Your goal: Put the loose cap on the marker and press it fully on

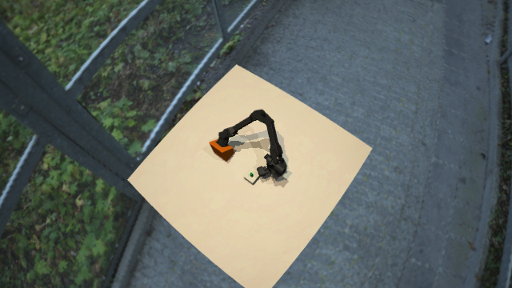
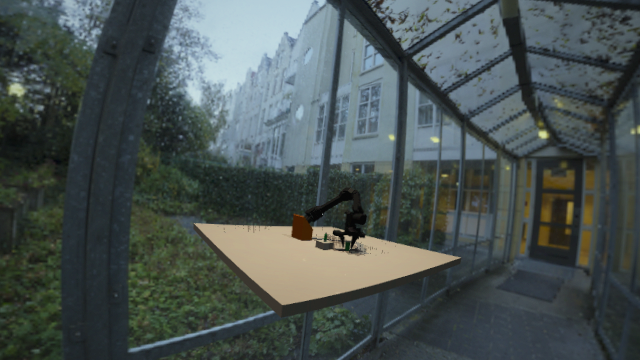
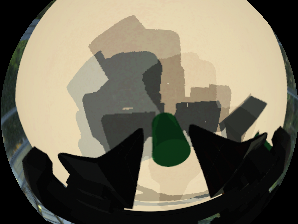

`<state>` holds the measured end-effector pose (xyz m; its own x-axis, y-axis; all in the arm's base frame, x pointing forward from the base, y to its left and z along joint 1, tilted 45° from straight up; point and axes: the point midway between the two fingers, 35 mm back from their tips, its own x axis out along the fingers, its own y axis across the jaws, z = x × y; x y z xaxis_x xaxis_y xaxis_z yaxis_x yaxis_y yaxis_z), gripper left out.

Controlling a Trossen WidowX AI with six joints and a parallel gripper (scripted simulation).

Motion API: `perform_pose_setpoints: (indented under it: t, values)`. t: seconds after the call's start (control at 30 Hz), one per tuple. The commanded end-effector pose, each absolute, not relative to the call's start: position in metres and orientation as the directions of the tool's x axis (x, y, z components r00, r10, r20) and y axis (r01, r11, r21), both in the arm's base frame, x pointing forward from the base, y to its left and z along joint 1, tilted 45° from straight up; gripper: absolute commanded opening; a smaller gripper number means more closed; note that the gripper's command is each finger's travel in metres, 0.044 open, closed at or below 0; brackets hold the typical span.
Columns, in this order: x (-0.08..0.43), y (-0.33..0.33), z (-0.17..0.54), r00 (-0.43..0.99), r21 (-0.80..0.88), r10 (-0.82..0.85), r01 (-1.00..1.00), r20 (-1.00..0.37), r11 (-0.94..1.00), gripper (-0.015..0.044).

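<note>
Jaws on the black arm (image 1: 269,132) are spread about halfway, and the green cap (image 3: 168,140) stands right between them. Both dark fingers sit on either side of the cap, close to it, but a thin gap shows on each side, so they are not pinching it. The cap stands upright on the tan worktop (image 1: 224,224). From the side, the jaws hang low over the worktop with the cap (image 2: 347,245) under them. Just beside it sits the small pale block (image 2: 324,245) with the green marker (image 2: 325,236) sticking straight up out of it. From above, the marker (image 1: 251,174) shows as a green dot just beside the jaws. The arm's orange base (image 1: 222,149) sits well apart from the block.
</note>
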<state>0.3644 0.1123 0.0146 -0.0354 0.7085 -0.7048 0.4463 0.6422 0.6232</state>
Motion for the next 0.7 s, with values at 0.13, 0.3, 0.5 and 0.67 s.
perform_pose_setpoints:
  t: [0.13, 0.3, 0.5, 0.67]
  values:
    - [0.365, 0.113, 0.014, -0.034, 0.625, 0.711, 0.451, -0.702, 0.638, 0.0120]
    - [0.364, 0.113, 0.013, -0.034, 0.625, 0.711, 0.451, -0.702, 0.638, 0.0087]
    - [0.366, 0.105, 0.021, -0.033, 0.624, 0.710, 0.451, -0.703, 0.639, 0.0000]
    - [0.367, 0.094, 0.032, -0.033, 0.623, 0.709, 0.451, -0.704, 0.639, 0.0000]
